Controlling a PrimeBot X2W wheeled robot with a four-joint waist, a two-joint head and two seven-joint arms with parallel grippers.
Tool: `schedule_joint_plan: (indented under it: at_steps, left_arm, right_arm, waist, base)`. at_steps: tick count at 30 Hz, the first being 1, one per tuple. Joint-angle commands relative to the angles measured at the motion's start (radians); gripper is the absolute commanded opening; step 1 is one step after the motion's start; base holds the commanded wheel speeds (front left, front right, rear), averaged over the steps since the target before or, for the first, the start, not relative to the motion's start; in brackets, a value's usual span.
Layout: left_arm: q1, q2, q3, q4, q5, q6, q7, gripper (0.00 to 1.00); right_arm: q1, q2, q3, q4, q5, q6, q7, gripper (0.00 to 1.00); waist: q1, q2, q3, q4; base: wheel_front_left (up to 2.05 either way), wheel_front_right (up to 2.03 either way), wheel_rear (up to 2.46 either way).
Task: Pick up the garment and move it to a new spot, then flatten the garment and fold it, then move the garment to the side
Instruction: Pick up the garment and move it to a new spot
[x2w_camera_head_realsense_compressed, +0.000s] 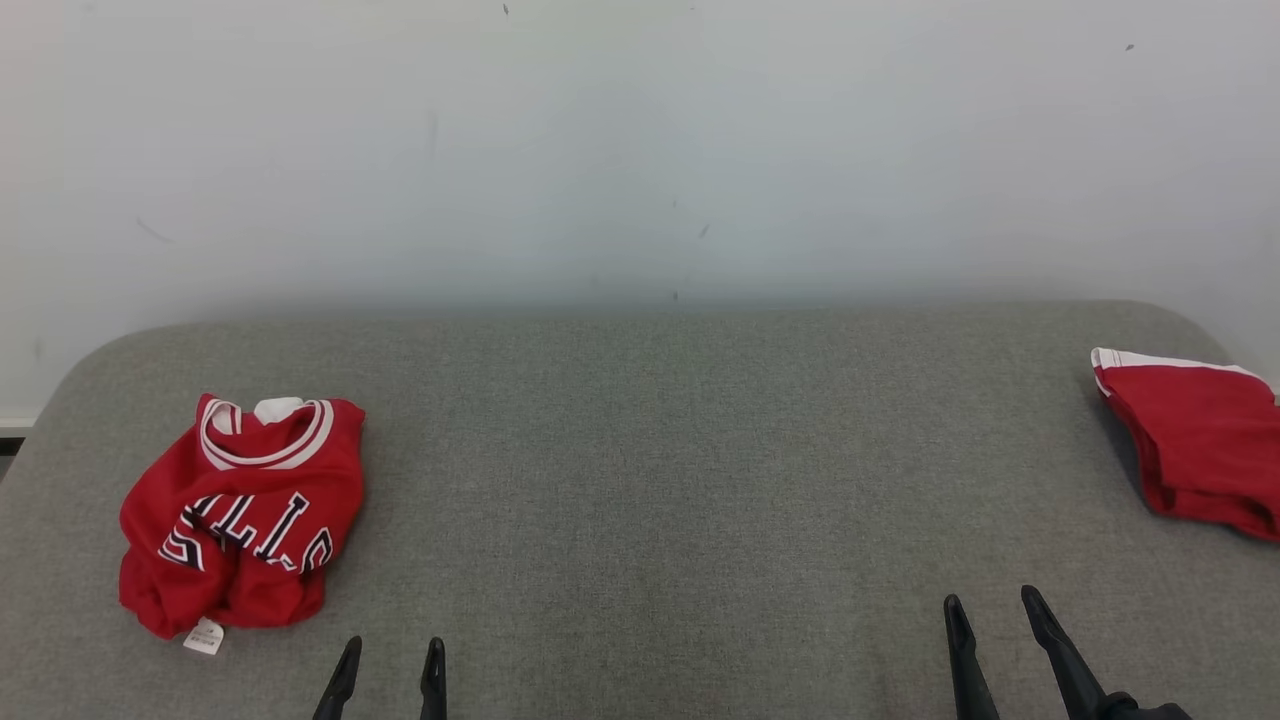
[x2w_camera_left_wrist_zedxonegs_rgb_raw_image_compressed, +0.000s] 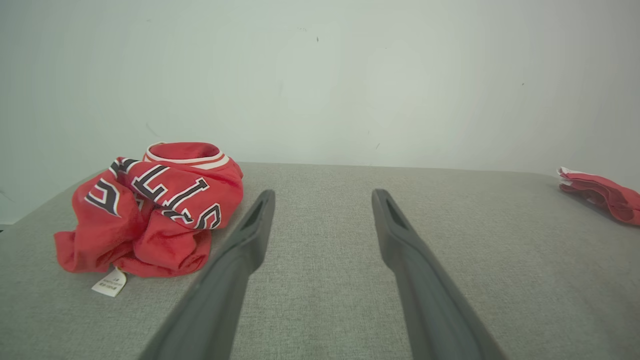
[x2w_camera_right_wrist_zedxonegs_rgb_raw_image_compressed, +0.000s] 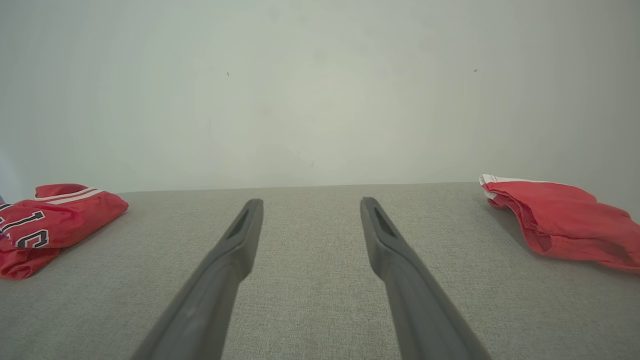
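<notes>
Two grippers sit nearest, at the near edge of the grey fabric surface (x2w_camera_head_realsense_compressed: 650, 450). The left gripper (x2w_camera_head_realsense_compressed: 394, 645) and the right gripper (x2w_camera_head_realsense_compressed: 990, 598) each have their fingers spread with nothing between them. Two red garments lie beyond. The crumpled red jersey (x2w_camera_head_realsense_compressed: 240, 520) lies at the left, its long axis running near to far, with its white label (x2w_camera_head_realsense_compressed: 204, 636) nearest and its striped collar farthest. A folded red garment (x2w_camera_head_realsense_compressed: 1200, 440) with white trim lies at the far right.
</notes>
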Motion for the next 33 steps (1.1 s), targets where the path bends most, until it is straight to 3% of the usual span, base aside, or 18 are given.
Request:
schedule_joint_plan:
  at_steps: [1,33]
  left_arm:
    - [0.006,-0.001,0.0,0.002,0.011,0.0,-0.002,1.0]
    - [-0.006,-0.002,-0.001,0.009,-0.008,0.017,-0.002,1.0]
  right_arm:
    - [0.007,0.003,-0.002,0.0,-0.006,-0.002,0.0,1.0]
    - [0.015,0.014,0.014,0.001,0.001,-0.002,0.0,1.0]
  waist:
    - [-0.0001,0.0,-0.001,0.0]
    - [-0.0001,0.0,0.004,0.02]
  base:
    - [0.0,0.0,0.0]
    - [0.0,0.0,0.0]
